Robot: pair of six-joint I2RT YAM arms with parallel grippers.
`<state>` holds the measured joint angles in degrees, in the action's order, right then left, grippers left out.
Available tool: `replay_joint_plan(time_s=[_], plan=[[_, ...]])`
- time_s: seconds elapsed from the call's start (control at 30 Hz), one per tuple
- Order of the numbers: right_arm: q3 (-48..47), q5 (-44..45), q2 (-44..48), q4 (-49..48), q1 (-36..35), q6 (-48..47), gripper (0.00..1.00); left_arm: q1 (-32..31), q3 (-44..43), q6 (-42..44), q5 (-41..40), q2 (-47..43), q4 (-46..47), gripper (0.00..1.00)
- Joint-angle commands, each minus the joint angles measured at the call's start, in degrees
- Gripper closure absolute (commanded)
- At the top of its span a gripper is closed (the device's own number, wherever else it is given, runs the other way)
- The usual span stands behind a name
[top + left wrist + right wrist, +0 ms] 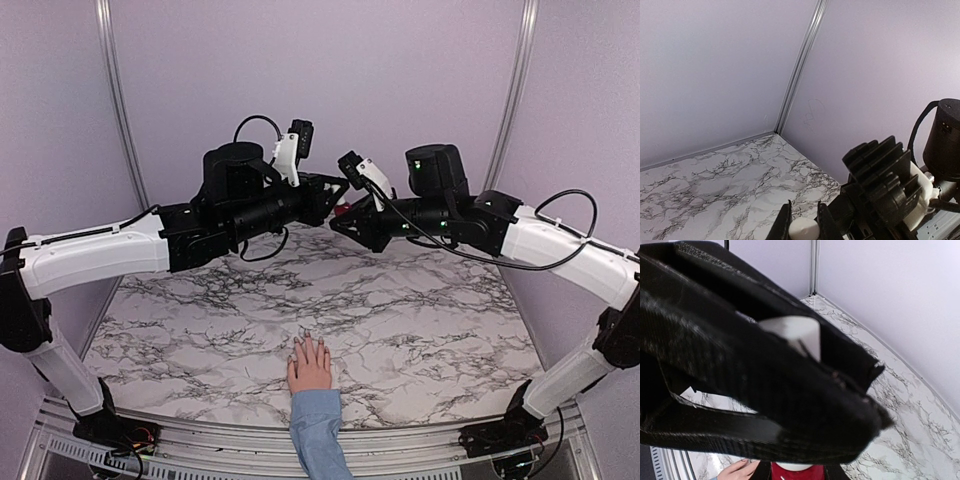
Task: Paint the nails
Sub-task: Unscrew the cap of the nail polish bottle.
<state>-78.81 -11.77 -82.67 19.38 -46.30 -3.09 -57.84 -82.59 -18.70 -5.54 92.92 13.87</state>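
Note:
A pale pink hand (310,366) in a light blue sleeve (318,432) lies flat at the table's near edge. Its nails (310,343) are too small in the top view to tell their colour. High above the table's far middle my two grippers meet tip to tip. The left gripper (334,193) is shut on a white cap (804,230), which shows between its fingers (784,223). Below, the right gripper (795,473) is shut on the dark red polish bottle (796,474). The left gripper's black body fills most of the right wrist view. Fingertips of the hand (734,471) show at that view's bottom edge.
The marble-patterned table (420,330) is ringed by lilac walls with metal corner posts (112,90). Both arms reach in from the sides and meet over the back half. The right arm's black motor housing (885,175) sits close beside the left fingers.

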Motion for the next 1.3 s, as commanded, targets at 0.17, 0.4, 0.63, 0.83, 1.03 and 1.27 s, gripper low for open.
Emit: replay_joint_plan(time_s=[0.17, 0.4, 0.63, 0.83, 1.03, 1.27], plan=[[0.1, 5.4, 2.4, -3.1, 2.2, 1.6, 1.0, -0.6, -1.5, 1.0, -2.5, -1.8, -6.8, 0.84], [2.5, -4.4, 3.7, -5.9, 4.6, 4.8, 1.0, 3.4, 3.3, 0.7, 11.7, -7.6, -2.8, 0.42], [5.1, -19.6, 6.0, -10.0, 5.4, 3.6, 1.0, 6.2, 6.5, 5.5, 27.4, -12.5, -2.1, 0.29], [4.2, -35.5, 5.7, -10.4, 5.4, 3.2, 1.0, 8.4, 6.4, 7.3, 38.9, -13.7, -1.8, 0.31], [2.5, -44.7, 3.5, -11.0, 5.3, 6.2, 1.0, 8.4, 4.2, 7.6, 45.0, -11.8, -0.4, 0.33], [1.8, -48.3, 2.2, -11.3, 3.8, 7.8, 1.0, 7.3, 1.5, 6.6, 47.2, -8.6, 0.7, 0.38]])
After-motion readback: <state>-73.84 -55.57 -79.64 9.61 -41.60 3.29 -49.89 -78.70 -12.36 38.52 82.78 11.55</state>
